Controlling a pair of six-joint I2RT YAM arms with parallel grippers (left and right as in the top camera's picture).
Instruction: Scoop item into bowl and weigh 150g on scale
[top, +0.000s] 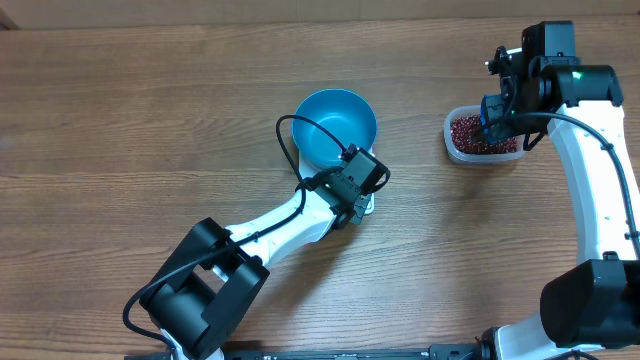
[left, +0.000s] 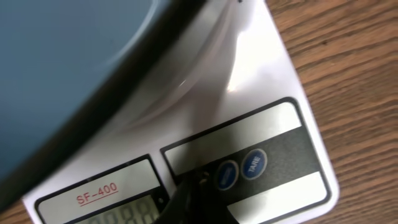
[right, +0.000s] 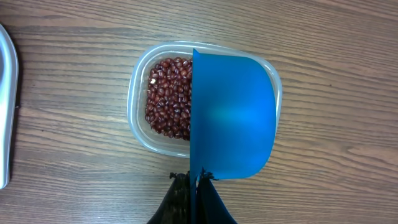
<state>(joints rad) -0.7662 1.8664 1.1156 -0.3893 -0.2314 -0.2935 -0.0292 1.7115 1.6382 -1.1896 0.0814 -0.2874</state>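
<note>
Brown wood table (top: 150, 120) fills your overhead view. Near the middle, the blue bowl (top: 335, 125) sits on the white scale (left: 261, 81). Your left gripper (left: 194, 186) is pinched closed on nothing, its tip right by the scale's round buttons. At the upper right is the clear tub (right: 140, 81). Your right gripper (right: 196, 186) squeezes the blue scoop (right: 233, 115) above it. Small red-brown beans (right: 168, 96) lie in the tub.

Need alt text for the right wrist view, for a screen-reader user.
A blue scoop, held in the shut right end effector, covers the right half of a clear plastic tub of small red-brown beans. The tub sits on a wooden table. Whether the scoop touches the beans cannot be seen.
</note>
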